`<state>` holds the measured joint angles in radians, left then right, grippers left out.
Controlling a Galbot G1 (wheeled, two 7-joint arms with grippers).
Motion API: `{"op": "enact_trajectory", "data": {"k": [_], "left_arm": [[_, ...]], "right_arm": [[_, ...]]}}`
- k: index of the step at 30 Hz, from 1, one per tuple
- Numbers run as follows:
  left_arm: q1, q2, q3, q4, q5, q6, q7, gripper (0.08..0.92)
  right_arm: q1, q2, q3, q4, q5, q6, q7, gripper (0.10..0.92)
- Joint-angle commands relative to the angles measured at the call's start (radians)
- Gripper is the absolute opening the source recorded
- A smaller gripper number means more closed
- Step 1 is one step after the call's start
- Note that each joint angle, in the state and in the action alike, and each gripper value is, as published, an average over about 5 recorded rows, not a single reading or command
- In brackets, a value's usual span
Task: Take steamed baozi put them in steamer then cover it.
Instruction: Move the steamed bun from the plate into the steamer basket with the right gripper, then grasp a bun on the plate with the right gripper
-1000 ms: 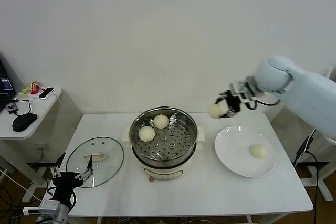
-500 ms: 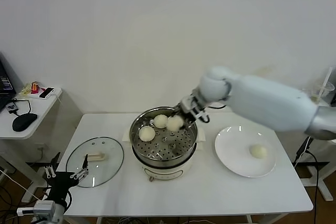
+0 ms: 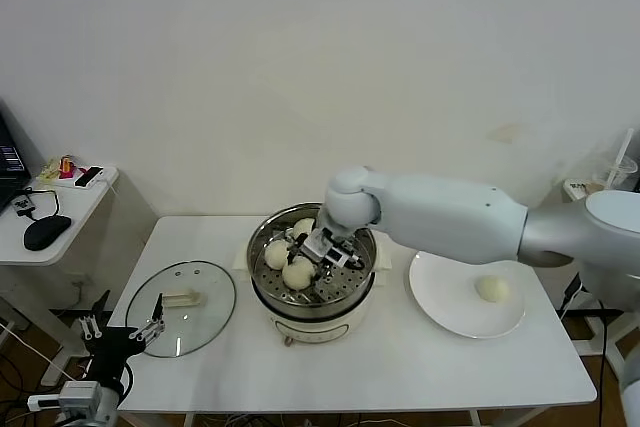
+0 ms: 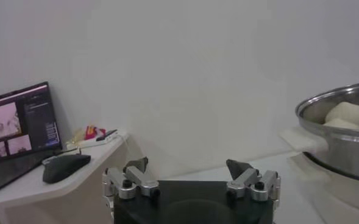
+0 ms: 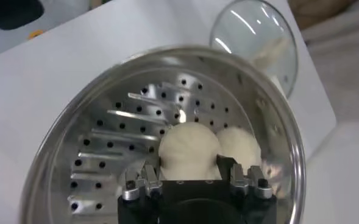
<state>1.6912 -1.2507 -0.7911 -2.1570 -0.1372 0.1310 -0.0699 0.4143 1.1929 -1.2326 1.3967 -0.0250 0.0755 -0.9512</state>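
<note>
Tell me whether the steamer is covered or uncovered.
Uncovered: the cover lies flat on the table left of the steamer, whose tray shows.

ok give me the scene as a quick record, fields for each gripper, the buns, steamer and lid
right gripper: shut on a baozi, low inside the steamer
left gripper: open, parked above the table's left front corner
baozi in steamer: three, counting the held one
baozi on plate: one
cover: off, flat on the table left of the steamer
</note>
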Motion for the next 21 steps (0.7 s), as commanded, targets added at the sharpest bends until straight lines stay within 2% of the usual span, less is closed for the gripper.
{"op": "enact_trajectory", "data": {"k": [1, 6, 14, 21], "left_arm": [[0.0, -0.001, -0.001, 0.001, -0.001, -0.001, 0.0, 0.823], [0.0, -0.001, -0.001, 0.002, -0.002, -0.001, -0.001, 0.823], [-0.005, 0.004, 0.0, 0.005, -0.004, 0.0, -0.001, 0.823], [-0.014, 0.013, 0.011, 0.007, -0.004, 0.001, 0.0, 0.823]], "right_arm": [[-0.005, 0.041, -0.03, 0.003, -0.047, 0.052, -0.003, 0.594], [0.007, 0.018, -0.022, 0.012, -0.039, 0.054, -0.014, 0.619], [0.051, -0.079, 0.034, 0.025, -0.039, 0.041, -0.032, 0.806], [0.061, -0.225, 0.088, 0.052, 0.003, -0.01, -0.046, 0.823]]}}
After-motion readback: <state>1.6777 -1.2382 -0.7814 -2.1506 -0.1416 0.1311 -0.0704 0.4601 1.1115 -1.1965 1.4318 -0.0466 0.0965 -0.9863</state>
